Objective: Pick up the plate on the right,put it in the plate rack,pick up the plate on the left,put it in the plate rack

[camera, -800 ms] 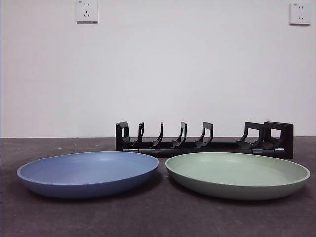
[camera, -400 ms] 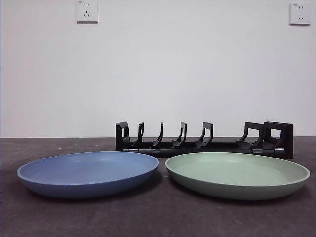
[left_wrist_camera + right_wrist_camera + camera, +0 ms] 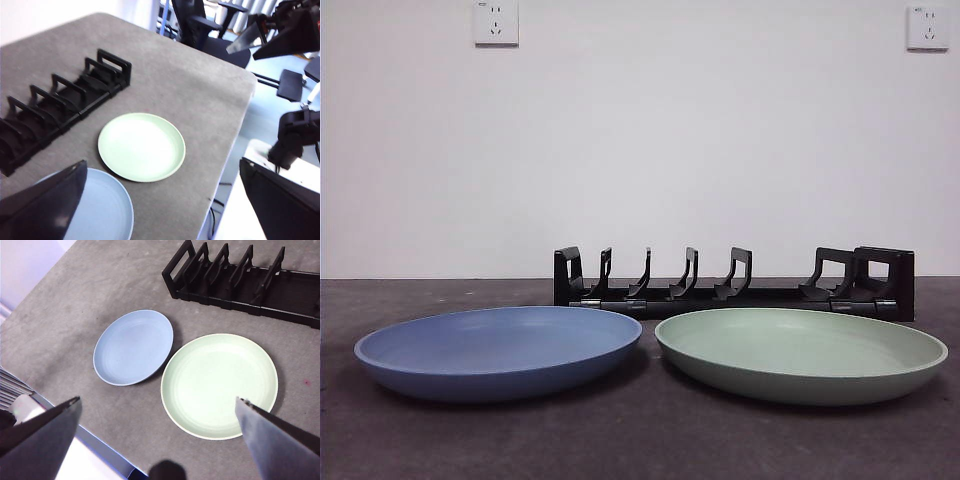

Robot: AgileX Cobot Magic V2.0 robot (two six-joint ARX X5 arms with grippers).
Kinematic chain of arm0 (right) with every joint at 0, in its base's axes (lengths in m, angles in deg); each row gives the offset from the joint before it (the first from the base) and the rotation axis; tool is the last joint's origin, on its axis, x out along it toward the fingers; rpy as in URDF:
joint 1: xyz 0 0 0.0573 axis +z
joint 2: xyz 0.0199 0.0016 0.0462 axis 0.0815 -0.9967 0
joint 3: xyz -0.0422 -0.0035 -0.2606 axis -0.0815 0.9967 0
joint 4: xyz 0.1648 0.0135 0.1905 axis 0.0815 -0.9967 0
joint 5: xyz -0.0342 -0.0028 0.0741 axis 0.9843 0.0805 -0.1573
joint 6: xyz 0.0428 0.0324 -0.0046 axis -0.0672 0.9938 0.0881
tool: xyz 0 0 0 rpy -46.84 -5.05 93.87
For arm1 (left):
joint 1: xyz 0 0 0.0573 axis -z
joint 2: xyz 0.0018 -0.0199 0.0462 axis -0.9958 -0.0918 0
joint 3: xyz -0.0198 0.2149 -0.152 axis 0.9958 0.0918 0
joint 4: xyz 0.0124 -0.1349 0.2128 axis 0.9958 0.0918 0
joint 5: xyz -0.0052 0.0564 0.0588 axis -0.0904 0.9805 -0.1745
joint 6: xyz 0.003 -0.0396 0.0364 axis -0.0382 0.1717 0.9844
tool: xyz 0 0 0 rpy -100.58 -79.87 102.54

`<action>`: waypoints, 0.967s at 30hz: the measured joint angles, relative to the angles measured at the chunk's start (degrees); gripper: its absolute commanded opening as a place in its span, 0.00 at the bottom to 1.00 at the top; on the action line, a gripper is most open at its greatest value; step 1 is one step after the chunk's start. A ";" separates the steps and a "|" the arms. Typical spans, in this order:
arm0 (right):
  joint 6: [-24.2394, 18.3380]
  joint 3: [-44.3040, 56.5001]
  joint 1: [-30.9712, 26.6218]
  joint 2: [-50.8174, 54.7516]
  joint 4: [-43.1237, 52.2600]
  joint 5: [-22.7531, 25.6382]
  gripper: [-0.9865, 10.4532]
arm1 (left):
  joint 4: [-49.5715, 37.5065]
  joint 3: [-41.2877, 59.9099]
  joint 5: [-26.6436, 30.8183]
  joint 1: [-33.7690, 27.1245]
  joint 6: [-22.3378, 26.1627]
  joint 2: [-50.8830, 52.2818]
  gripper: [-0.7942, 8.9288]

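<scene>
A green plate (image 3: 801,353) lies flat on the right of the table and a blue plate (image 3: 499,349) on the left, their rims nearly touching. Behind them stands the black plate rack (image 3: 734,283), with no plate between its prongs. Neither arm shows in the front view. My left gripper (image 3: 163,161) hangs open high above the table, with the green plate (image 3: 141,146), the blue plate (image 3: 102,207) and the rack (image 3: 60,105) far below. My right gripper (image 3: 158,398) is also open and high, looking down on the green plate (image 3: 219,385), blue plate (image 3: 133,346) and rack (image 3: 245,277).
The grey table's edge (image 3: 235,135) runs close to the green plate, with an office chair (image 3: 210,30) beyond it. The other arm (image 3: 292,30) shows off the table in the left wrist view. Two wall sockets (image 3: 496,22) sit high on the white wall.
</scene>
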 measured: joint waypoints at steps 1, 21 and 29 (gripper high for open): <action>0.00 0.00 0.02 -0.09 0.00 0.31 0.64 | 0.17 0.00 0.00 0.33 0.09 -0.35 0.79; 1.70 -0.13 0.00 -25.49 4.17 12.63 0.64 | -0.39 0.00 13.22 14.45 5.55 -10.49 0.79; 2.23 -0.13 0.13 -40.41 7.43 14.12 0.63 | -2.27 0.00 21.88 18.97 8.00 -14.19 0.79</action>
